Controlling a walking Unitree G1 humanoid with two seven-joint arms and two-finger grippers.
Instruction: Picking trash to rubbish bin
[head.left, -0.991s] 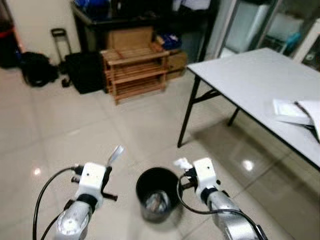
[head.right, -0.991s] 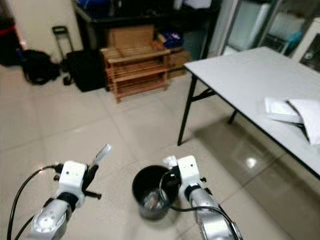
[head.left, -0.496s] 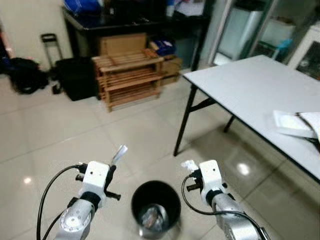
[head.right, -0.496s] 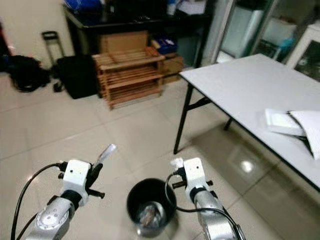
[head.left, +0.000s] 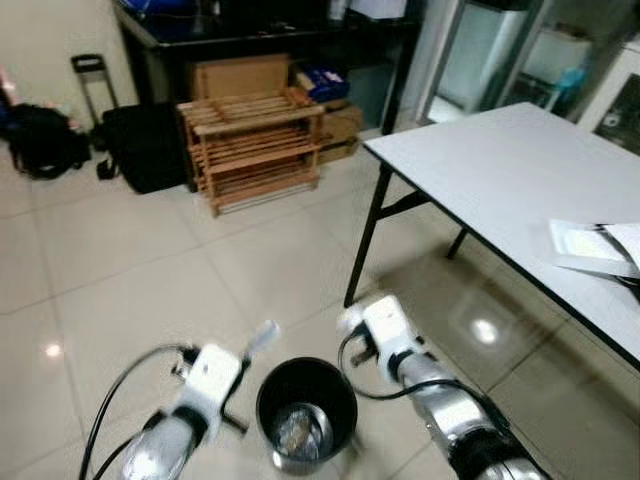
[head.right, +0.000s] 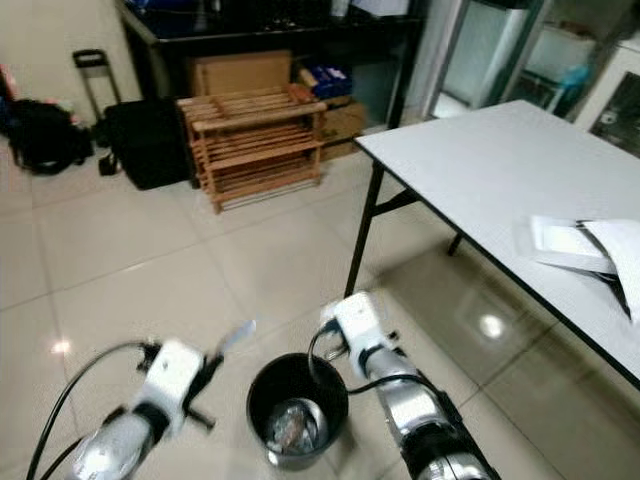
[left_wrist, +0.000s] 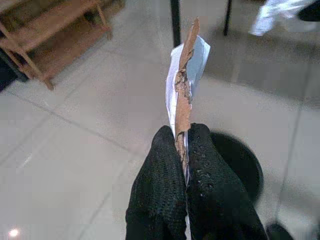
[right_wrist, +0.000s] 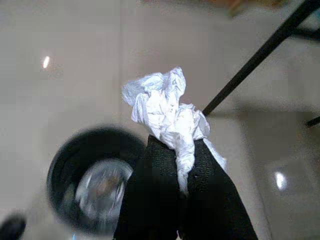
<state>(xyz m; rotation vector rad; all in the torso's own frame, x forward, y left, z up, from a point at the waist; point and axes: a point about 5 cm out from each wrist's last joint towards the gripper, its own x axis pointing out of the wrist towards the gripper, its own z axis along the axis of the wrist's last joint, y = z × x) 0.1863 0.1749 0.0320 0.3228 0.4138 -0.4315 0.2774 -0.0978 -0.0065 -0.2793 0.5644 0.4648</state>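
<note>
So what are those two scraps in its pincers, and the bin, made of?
Left pincer: flat scrap, likely torn card, brown ragged edge. Right pincer: crumpled white wad, probably tissue or thin paper. Bin: smooth black, probably plastic.

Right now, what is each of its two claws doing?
Left gripper: closed on a flat scrap of torn paper.
Right gripper: closed on a crumpled white tissue, beside the black bin.

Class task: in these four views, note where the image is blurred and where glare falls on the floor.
Left eye view: arms smeared, left gripper blurred, glare spot on the floor tiles. Right wrist view: bin blurred, tissue sharper. Left wrist view: paper scrap fairly sharp, fingers in focus.
</note>
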